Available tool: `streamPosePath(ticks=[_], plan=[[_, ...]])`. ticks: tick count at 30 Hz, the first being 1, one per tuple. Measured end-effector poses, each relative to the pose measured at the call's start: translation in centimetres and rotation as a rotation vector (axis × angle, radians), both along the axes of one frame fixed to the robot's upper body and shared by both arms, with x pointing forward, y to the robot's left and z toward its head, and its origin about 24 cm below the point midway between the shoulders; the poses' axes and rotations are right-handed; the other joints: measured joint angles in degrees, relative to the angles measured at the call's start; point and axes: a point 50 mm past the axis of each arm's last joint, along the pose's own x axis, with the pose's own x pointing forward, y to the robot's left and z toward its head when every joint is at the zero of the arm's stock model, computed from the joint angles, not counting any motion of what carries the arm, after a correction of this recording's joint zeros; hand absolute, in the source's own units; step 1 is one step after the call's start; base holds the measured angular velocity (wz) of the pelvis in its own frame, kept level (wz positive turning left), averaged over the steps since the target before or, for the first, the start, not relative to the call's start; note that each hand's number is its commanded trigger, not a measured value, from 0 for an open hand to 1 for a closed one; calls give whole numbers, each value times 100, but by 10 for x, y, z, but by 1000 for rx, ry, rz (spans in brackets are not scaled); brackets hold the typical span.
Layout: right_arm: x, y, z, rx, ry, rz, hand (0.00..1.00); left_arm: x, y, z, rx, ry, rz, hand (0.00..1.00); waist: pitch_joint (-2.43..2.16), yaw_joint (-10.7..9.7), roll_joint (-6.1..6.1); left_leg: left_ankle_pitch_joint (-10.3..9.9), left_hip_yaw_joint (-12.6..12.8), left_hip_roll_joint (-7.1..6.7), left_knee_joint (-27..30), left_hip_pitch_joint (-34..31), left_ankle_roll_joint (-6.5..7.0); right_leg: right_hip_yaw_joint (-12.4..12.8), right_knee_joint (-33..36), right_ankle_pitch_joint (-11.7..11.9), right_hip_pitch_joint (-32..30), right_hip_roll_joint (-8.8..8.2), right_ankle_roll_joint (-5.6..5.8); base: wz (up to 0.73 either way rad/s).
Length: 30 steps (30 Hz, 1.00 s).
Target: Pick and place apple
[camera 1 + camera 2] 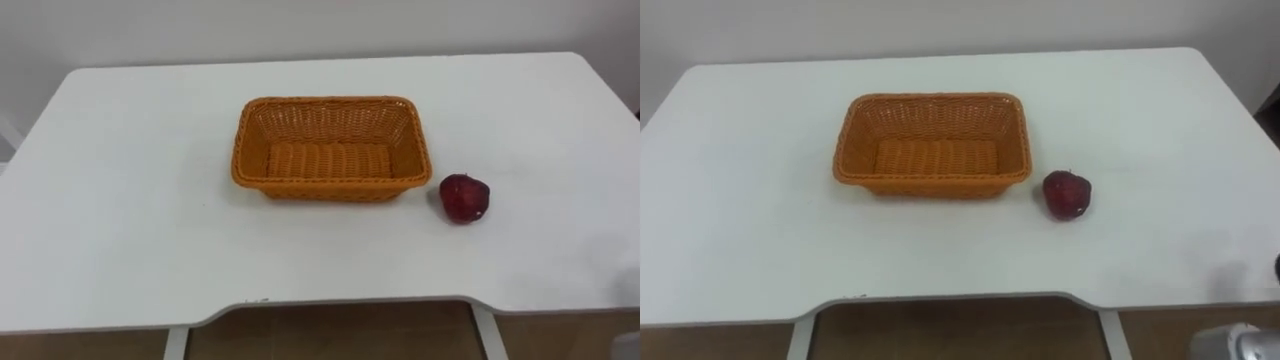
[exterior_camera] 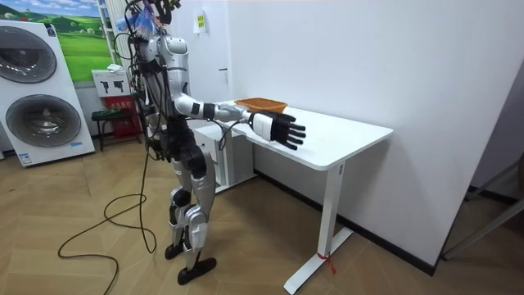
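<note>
Apple (image 1: pixel 465 197), dark red, lies on the white worktop (image 1: pixel 120 200), in its right half and well away from the right edge. It is a little closer to the near edge than to the far edge. It rests just beside the near right corner of the orange woven basket (image 1: pixel 240 150), with a small strip of bare worktop between them, so the two do not touch. A pale spot shows on the right side of the apple.

The basket is rectangular and stands in the middle of the worktop, its long sides parallel to the near edge.

In the room view the robot stands upright on the floor at the near edge of the worktop, facing it. Its right hand (image 2: pixel 282 129) is stretched forward at about the height of the worktop, by the near right corner. The fingers are straight and spread apart, and the hand holds nothing. It is well apart from the apple.

Behind the robot, at the room view's left, two washing machines (image 2: pixel 41 90) stand against the wall.
</note>
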Motion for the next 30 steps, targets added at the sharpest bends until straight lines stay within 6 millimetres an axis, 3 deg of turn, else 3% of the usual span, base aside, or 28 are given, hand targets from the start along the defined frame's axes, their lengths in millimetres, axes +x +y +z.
streamPosePath(ticks=[8,17,30], plan=[[28,40,8,-296,127,329,0,13,-4,-1,4,-20,-104,0,11,162,-37,3,0,9,-24,61,-5,-26,4,3,20,-2,-5,0],[44,68,2,-342,174,643,0,28,-2,-1,-19,-55,-156,0,18,262,-96,3,-3,11,-2,59,-4,-47,11,15,35,-13,-13,0],[43,72,-2,-335,198,737,0,35,0,0,-43,-65,-163,0,12,258,-112,3,-34,10,-1,54,-4,-46,11,16,74,-13,-13,0]])
